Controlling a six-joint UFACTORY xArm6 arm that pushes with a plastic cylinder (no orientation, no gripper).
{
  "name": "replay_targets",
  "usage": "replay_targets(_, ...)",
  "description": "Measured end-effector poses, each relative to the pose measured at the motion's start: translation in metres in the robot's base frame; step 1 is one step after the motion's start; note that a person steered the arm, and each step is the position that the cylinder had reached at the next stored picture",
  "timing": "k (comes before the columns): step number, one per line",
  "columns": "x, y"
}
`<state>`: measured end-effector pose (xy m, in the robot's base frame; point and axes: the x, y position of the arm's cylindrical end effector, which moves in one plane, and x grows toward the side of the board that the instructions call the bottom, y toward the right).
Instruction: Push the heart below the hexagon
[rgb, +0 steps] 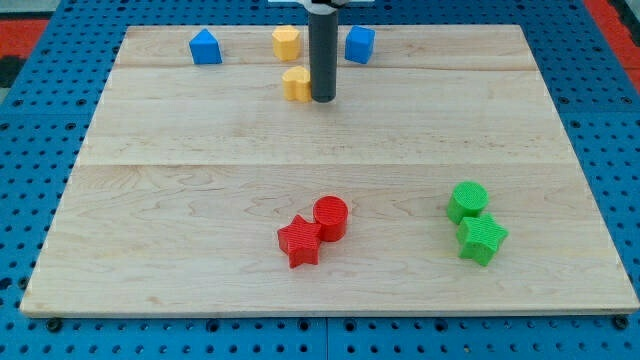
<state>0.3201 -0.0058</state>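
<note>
1. My tip (323, 98), the lower end of the straight dark rod, has no fingers to open or close and holds nothing; it rests touching the 3 o'clock side of the small yellow plastic heart block (296, 84).
2. The yellow plastic hexagon block (286, 42) sits just beside the heart, at its 12 o'clock.
3. On the pale wooden board (200, 200), a blue cube (360, 44) lies at 1 o'clock from my tip.
</note>
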Motion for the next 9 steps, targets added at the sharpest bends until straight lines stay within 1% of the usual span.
replay_targets(1,-0.019,-0.04)
replay_targets(2,0.006,-0.013)
replay_targets(3,0.06,-0.018)
replay_targets(4,0.013,-0.154)
replay_targets(5,-0.038,-0.151)
replay_targets(6,-0.017,-0.132)
replay_targets(7,-0.008,-0.112)
replay_targets(8,-0.029,-0.13)
replay_targets(9,-0.029,-0.086)
